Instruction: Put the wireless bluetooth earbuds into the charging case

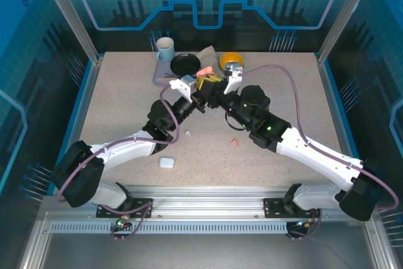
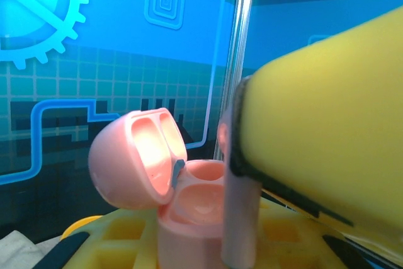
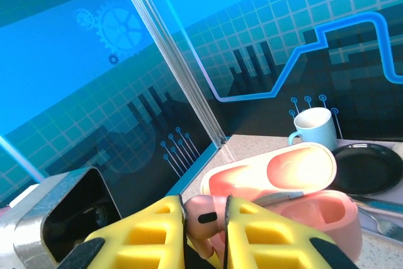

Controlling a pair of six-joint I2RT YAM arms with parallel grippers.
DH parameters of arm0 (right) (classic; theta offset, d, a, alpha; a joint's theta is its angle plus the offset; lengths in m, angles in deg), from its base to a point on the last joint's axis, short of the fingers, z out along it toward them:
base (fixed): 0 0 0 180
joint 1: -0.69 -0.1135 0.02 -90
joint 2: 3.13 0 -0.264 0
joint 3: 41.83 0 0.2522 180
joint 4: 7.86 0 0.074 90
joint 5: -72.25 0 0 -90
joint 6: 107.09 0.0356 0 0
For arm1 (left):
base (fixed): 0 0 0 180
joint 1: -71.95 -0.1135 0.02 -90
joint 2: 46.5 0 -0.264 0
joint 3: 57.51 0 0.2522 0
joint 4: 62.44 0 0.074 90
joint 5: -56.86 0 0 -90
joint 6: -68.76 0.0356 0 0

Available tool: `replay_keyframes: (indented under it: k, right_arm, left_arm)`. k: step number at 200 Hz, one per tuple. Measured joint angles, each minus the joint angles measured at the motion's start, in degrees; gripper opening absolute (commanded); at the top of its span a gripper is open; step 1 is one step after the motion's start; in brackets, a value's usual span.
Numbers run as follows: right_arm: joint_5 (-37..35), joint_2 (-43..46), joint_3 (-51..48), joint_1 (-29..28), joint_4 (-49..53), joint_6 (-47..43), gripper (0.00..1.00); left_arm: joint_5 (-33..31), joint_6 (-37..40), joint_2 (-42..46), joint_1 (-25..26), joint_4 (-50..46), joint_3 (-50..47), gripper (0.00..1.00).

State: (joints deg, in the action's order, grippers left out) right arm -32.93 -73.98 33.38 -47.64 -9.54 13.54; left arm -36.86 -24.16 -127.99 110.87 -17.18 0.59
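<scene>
Left gripper first: its yellow ribbed fingers were closed on the base of a small salmon-pink rounded plastic charging case. It held the case upright, clear of the speckled beige table, with the hinged lid thrown back so both moulded wells faced up. Opposite it, the right gripper had its own yellow fingers pinched tight on a tiny salmon-pink stemmed earbud (the dark slot on its head showed plainly from the right wrist camera). That earbud hung just at the near edge of the open case, and from the left wrist its stem pointed down beside the wells. Whether it touched the case I could not tell.

From above, the two arms met nose to nose over the middle of the table, a little short of the clutter at the far side. Back there sat a pale ceramic mug, a black round plate on a lavender mat, a crumpled grey cloth and an orange bowl. Nearer the arm bases, a small white rounded case lay on the tabletop. Another salmon-pink loose earbud lay near the right arm, and a tiny white earbud lay beside the left arm, both well apart from the pink case.
</scene>
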Motion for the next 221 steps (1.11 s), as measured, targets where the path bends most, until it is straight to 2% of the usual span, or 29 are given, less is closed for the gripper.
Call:
replay_keyframes:
  k: [221]
  right_arm:
    - [0.4,-1.3,1.2,1.6,0.0,1.7,0.16]
  left_arm:
    - [-0.3,0.5,0.0,0.0,-0.5,0.6,0.0]
